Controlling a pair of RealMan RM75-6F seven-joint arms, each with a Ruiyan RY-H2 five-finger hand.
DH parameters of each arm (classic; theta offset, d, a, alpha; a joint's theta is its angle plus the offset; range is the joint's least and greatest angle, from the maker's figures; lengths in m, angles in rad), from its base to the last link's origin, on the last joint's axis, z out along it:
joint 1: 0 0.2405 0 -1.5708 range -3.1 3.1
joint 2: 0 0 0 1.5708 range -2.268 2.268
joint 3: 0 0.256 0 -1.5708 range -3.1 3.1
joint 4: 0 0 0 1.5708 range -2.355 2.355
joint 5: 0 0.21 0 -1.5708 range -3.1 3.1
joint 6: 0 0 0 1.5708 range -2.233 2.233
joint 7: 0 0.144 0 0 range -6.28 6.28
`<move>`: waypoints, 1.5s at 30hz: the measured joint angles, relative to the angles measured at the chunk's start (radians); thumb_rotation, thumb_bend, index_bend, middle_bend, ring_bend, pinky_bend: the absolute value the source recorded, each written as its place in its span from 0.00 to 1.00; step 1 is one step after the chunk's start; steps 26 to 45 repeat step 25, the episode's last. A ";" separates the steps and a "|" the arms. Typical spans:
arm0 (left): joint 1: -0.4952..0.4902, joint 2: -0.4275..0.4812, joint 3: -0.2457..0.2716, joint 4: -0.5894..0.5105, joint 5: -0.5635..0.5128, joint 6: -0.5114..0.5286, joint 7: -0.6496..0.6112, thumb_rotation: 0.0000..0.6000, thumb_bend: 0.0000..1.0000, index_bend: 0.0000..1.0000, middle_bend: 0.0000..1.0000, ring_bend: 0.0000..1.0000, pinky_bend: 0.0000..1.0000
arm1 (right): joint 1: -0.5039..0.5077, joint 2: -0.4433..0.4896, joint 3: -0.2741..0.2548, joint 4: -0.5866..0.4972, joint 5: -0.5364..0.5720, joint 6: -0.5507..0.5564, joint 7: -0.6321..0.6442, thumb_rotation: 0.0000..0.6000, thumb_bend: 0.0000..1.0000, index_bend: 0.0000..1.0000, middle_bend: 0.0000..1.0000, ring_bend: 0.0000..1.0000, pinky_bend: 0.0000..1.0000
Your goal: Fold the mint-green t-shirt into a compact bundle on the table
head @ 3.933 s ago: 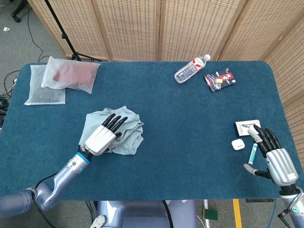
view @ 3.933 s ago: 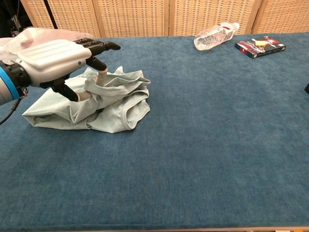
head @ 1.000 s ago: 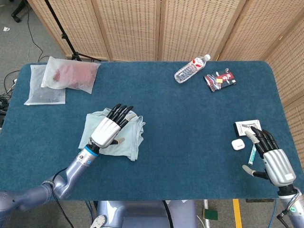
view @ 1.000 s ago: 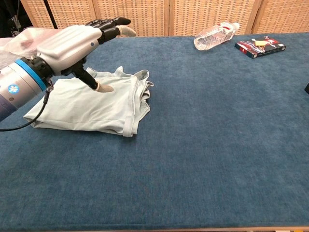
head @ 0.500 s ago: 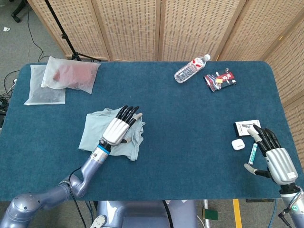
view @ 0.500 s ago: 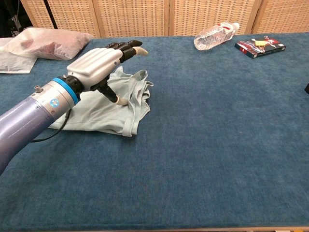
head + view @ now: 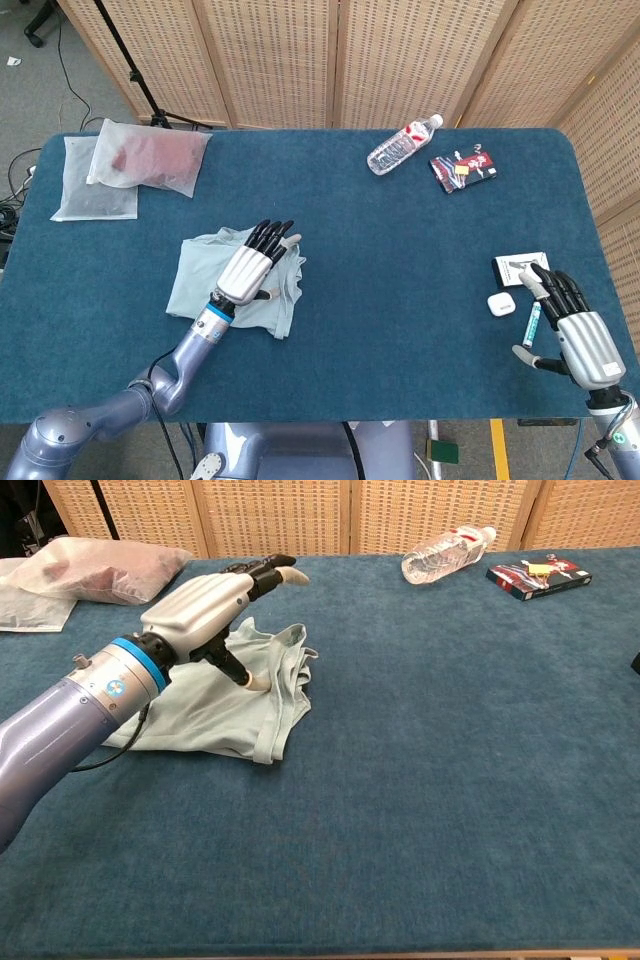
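Fingers of our left hand (image 7: 246, 270) are spread and nearly straight, holding nothing; the hand hovers palm-down over the right half of the mint-green t-shirt (image 7: 200, 278). In the chest view the thumb (image 7: 238, 673) points down at the cloth, but we cannot tell if it touches. The shirt lies directly under this hand and runs off to its left, a flattish folded pad with stacked edges on the side facing the water bottle (image 7: 402, 146). Its long axis looks roughly side to side across the table (image 7: 400, 300), though the arm hides part of the near edge. Our right hand (image 7: 580, 335) sits well apart from the shirt at the table's near right corner, fingers open and empty, so we judge the left far nearer for any next fold. The chest view misses the right hand entirely.
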 measured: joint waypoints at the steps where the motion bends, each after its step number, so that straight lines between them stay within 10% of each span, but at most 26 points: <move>1: 0.002 0.009 -0.001 -0.013 0.003 0.009 -0.004 1.00 0.01 0.00 0.00 0.00 0.00 | -0.001 0.000 0.000 0.000 -0.001 0.001 -0.001 1.00 0.00 0.00 0.00 0.00 0.00; 18: 0.257 0.595 0.027 -0.705 -0.052 0.178 0.107 1.00 0.00 0.00 0.00 0.00 0.00 | -0.019 0.010 0.003 -0.011 -0.014 0.050 0.003 1.00 0.00 0.00 0.00 0.00 0.00; 25: 0.453 0.779 0.104 -0.821 -0.138 0.239 0.084 1.00 0.00 0.00 0.00 0.00 0.00 | -0.030 0.018 0.010 -0.009 -0.014 0.081 0.023 1.00 0.00 0.00 0.00 0.00 0.00; 45: 0.453 0.779 0.104 -0.821 -0.138 0.239 0.084 1.00 0.00 0.00 0.00 0.00 0.00 | -0.030 0.018 0.010 -0.009 -0.014 0.081 0.023 1.00 0.00 0.00 0.00 0.00 0.00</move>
